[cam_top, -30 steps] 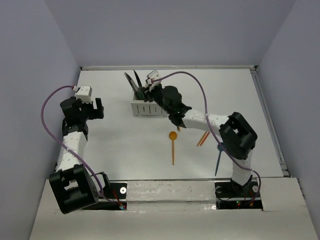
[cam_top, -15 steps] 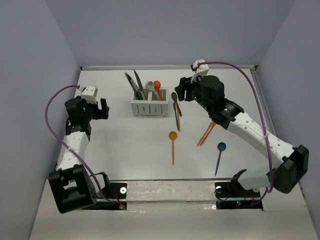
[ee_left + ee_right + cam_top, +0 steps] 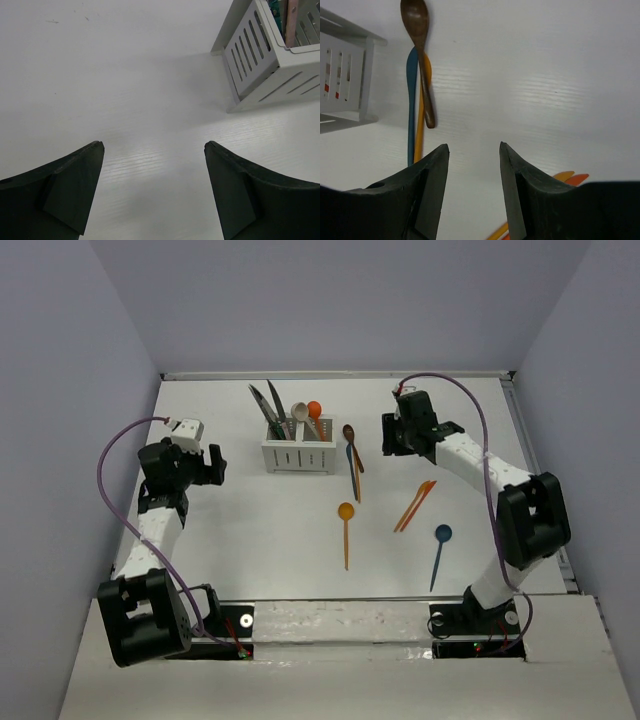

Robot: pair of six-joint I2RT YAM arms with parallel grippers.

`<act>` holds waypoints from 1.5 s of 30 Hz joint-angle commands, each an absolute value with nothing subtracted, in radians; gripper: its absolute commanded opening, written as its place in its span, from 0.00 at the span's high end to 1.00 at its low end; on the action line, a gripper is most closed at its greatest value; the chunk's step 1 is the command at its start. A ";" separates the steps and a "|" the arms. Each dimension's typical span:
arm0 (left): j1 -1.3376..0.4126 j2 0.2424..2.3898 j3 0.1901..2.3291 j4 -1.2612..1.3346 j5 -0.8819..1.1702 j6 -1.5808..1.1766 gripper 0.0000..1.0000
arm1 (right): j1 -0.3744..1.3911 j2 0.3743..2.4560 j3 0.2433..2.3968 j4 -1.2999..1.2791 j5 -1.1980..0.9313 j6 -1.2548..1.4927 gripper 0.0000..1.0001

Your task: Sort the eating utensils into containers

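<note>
The white slotted container (image 3: 298,456) stands at the back centre with black knives (image 3: 266,404), a white spoon (image 3: 300,412) and an orange spoon (image 3: 314,410) upright in it. On the table lie a brown spoon (image 3: 350,442), a teal utensil (image 3: 411,110) and an orange one (image 3: 420,125) beside it, an orange spoon (image 3: 346,532), two orange utensils (image 3: 415,505) and a dark blue spoon (image 3: 439,552). My right gripper (image 3: 389,438) (image 3: 473,146) is open and empty, just right of the brown spoon (image 3: 419,45). Left of the container (image 3: 260,55), my left gripper (image 3: 214,464) (image 3: 152,145) is open and empty.
A raised rim (image 3: 335,374) runs along the table's back and right sides. Purple cables (image 3: 105,455) loop from both wrists. The arm bases (image 3: 240,625) sit at the near edge.
My right arm has swung away from above the container to the right and now hangs beside the brown spoon. My left gripper has shifted slightly right, toward the container.
</note>
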State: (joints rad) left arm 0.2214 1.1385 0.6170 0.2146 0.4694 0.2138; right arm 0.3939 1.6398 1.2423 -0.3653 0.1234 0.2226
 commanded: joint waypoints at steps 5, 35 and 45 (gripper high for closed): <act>0.215 1.083 0.588 0.293 0.494 0.255 0.05 | 0.403 1.836 1.456 -0.402 0.072 0.156 0.50; 0.215 1.121 0.592 0.285 0.462 0.272 0.03 | 0.479 2.198 1.752 -0.411 0.015 0.097 0.59; 0.215 1.124 0.598 0.281 0.459 0.272 0.03 | 0.479 2.264 1.786 -0.433 0.046 0.120 0.64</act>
State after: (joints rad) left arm 0.2169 1.1435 0.5949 0.2474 0.4583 0.2607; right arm 0.4835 2.2391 1.7443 -0.4194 0.0441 0.1108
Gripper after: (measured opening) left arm 0.971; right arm 0.372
